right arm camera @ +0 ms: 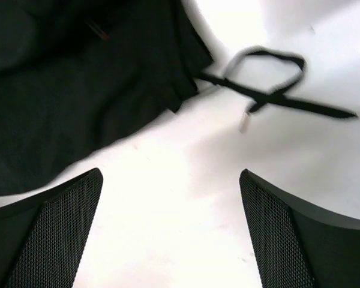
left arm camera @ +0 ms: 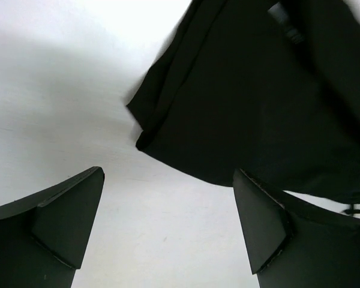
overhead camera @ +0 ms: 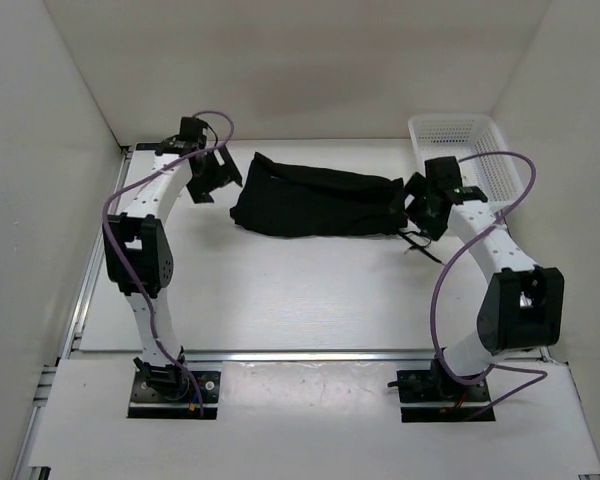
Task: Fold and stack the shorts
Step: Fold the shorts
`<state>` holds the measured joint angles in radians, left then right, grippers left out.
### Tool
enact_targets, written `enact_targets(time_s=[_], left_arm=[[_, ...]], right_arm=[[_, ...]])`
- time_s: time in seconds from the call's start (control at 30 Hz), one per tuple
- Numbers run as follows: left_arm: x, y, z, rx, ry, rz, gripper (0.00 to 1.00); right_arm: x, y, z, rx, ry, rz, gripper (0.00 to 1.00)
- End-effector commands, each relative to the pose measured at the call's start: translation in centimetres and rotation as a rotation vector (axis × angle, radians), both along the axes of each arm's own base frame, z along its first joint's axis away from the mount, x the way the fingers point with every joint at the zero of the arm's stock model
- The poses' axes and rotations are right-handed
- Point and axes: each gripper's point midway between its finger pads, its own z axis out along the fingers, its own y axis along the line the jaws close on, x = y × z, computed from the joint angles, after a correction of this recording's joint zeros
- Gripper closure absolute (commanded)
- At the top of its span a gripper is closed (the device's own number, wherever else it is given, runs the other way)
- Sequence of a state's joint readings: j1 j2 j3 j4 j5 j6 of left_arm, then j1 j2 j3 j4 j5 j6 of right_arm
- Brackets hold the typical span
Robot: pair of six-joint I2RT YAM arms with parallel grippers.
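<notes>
The black shorts (overhead camera: 315, 195) lie in a long crumpled heap across the far middle of the white table. My left gripper (overhead camera: 212, 180) is open and empty just left of the shorts' left end; in the left wrist view the cloth (left arm camera: 258, 102) lies just beyond the fingertips. My right gripper (overhead camera: 418, 212) is open and empty at the shorts' right end. In the right wrist view the cloth (right arm camera: 78, 84) fills the upper left and a black drawstring (right arm camera: 270, 90) loops on the table beyond the fingers.
A white plastic mesh basket (overhead camera: 462, 135) stands at the far right corner, just behind the right arm. White walls close in the table at left, right and back. A metal rail (overhead camera: 310, 355) runs along the near edge by the arm bases.
</notes>
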<state>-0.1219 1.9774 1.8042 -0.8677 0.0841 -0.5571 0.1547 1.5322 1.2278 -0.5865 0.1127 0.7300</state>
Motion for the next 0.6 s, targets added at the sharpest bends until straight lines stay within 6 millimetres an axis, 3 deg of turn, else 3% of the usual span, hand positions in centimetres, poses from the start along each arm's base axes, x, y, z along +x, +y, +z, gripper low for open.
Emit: enact_targets(time_s=[0.0, 0.1, 0.17, 0.2, 0.23, 0.33, 0.37, 0.43, 0.47, 0.5, 0.53, 0.57], left_arm=[[-1.9, -1.3, -6.1, -0.022, 0.154, -0.048, 0.00], [-1.8, -1.9, -7.3, -0.031, 0.156, -0.039, 0.00], [-1.9, -2.7, -9.1, -0.023, 0.188, -0.043, 0.00], [-1.2, -2.8, -9.0, -0.031, 0.180, -0.029, 0.00], [-1.2, -2.3, -10.2, -0.004, 0.201, -0.002, 0.00], [-0.1, -3.0, -11.0, 0.008, 0.186, 0.010, 0.00], [-0.1, -3.0, -11.5, 0.009, 0.196, 0.010, 0.02], [0.2, -3.1, -11.6, 0.004, 0.196, 0.019, 0.18], [0.2, -3.1, -11.6, 0.004, 0.196, 0.019, 0.32], [0.3, -3.2, -11.1, -0.003, 0.189, 0.030, 0.56], [-0.3, -3.1, -11.3, -0.007, 0.203, 0.044, 0.90], [-0.4, -2.3, -10.0, -0.007, 0.179, 0.069, 0.90]], right_arm=[[-1.5, 0.3, 1.8, 0.047, -0.056, 0.007, 0.01], [-2.6, -0.2, 1.6, 0.036, -0.032, 0.007, 0.01], [-2.8, -0.7, 2.1, 0.022, -0.035, 0.016, 0.01], [-3.0, -1.1, 2.4, 0.022, -0.039, 0.007, 0.01], [-3.3, -1.1, 2.5, 0.023, -0.044, 0.007, 0.01], [-4.2, 0.1, 1.6, 0.086, -0.016, 0.035, 0.01], [-5.0, 0.4, 0.4, 0.116, 0.024, 0.020, 0.01], [-4.8, 0.4, -0.6, 0.177, 0.034, -0.013, 0.01], [-5.4, 0.7, -1.9, 0.214, 0.058, -0.021, 0.01], [-5.3, 1.4, -1.9, 0.278, 0.056, -0.024, 0.01], [-4.6, 1.7, -2.5, 0.294, 0.047, -0.027, 0.01], [-4.4, 1.7, -3.0, 0.293, 0.056, -0.028, 0.01]])
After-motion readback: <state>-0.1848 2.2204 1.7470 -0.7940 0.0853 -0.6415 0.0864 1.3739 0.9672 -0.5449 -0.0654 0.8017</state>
